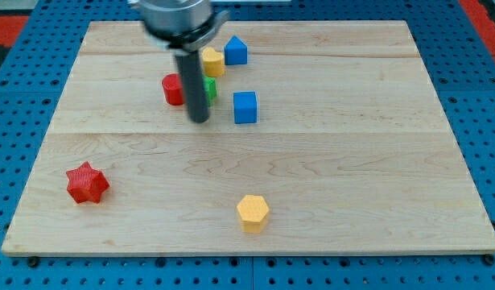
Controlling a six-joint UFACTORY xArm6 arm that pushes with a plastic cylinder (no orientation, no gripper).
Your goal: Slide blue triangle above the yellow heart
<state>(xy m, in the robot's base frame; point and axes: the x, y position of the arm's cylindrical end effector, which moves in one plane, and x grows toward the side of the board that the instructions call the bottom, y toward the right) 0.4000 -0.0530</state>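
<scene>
The blue triangle (236, 50) sits near the view's top, touching or nearly touching the right side of the yellow heart (212, 61). My rod comes down from the view's top, and my tip (199, 120) rests on the board below the heart. A green block (209, 89) is partly hidden behind the rod, just right of it. A red block (172, 89) lies just left of the rod. A blue cube (245, 107) lies to the right of my tip.
A red star (87, 183) lies at the view's lower left. A yellow hexagon (253, 213) lies near the bottom middle. The wooden board (352, 161) sits on a blue perforated table.
</scene>
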